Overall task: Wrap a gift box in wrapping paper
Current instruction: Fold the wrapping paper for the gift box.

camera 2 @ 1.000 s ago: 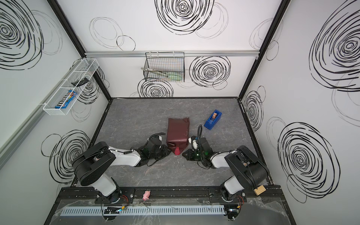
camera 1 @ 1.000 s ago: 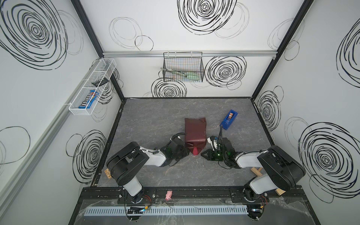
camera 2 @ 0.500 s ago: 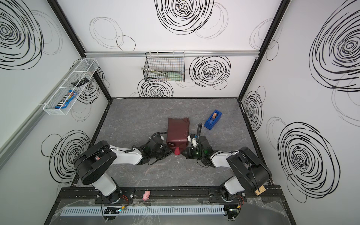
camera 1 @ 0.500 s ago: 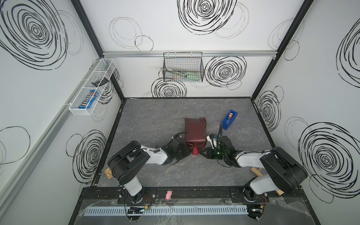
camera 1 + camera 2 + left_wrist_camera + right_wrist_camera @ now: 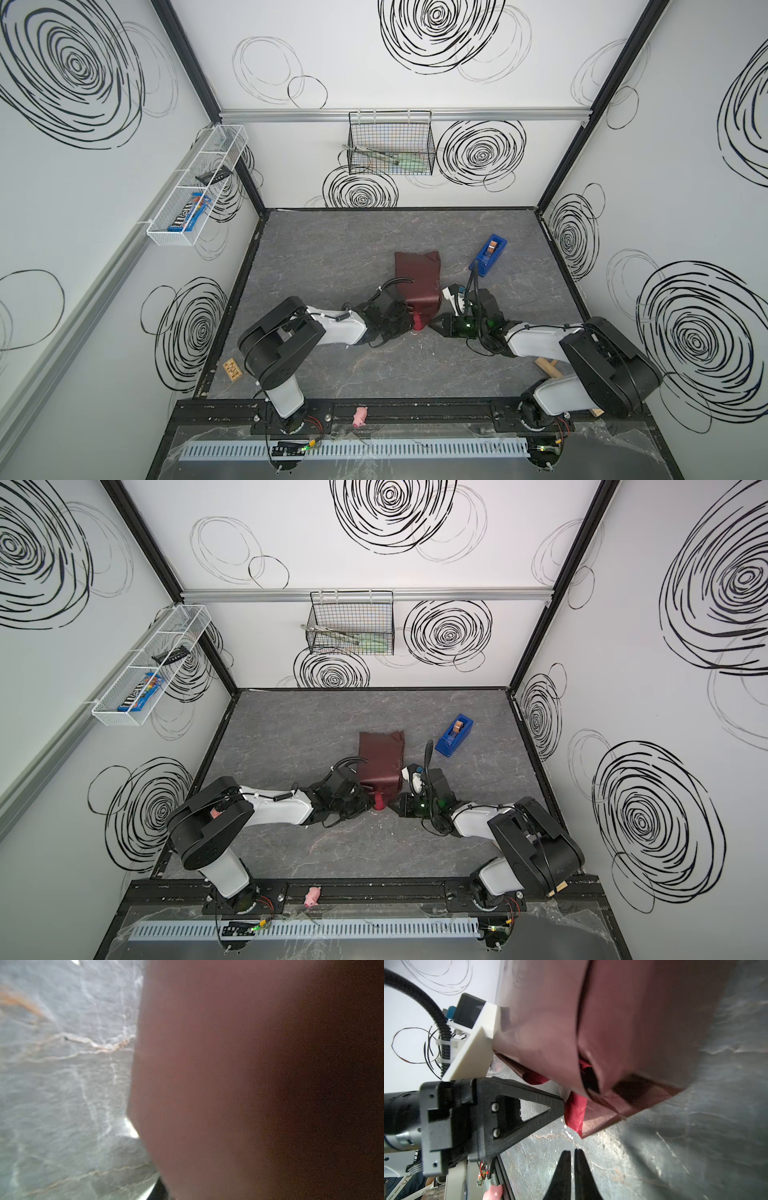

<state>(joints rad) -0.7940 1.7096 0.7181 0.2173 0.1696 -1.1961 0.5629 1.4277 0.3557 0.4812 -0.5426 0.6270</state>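
Wrapping paper (image 5: 417, 276): maroon, folded around the gift box, which is fully covered. The parcel lies mid-table, long axis running away from the robot.

Edges:
- Far end: the paper edge is ragged, with one corner sticking out toward the tape dispenser (image 5: 488, 255), which sits well apart to the right.
- Near end: folded side flaps, and a bright red tab (image 5: 417, 323) of the same paper poking out toward the front rail (image 5: 415, 409).

Left gripper (image 5: 410, 323) is at the near left corner. In the right wrist view its jaws stand narrow and meet on the red tab, pinching it. The left wrist view shows blurred paper close up, with the table to its left.

Right gripper (image 5: 572, 1154) sits low by the table (image 5: 332, 249), just off the near right corner. Its tips are almost together with a thin slit between them. It holds nothing and is apart from the paper.

Room: open table runs from the parcel to the back wall (image 5: 415, 183) and out to the left side. A broad strip lies between the arms and the front rail. The tight spot is between the two grippers at the tab.

Versus a second ago: the left gripper sits slightly closer to the parcel. Parcel, tab and dispenser are unmoved.
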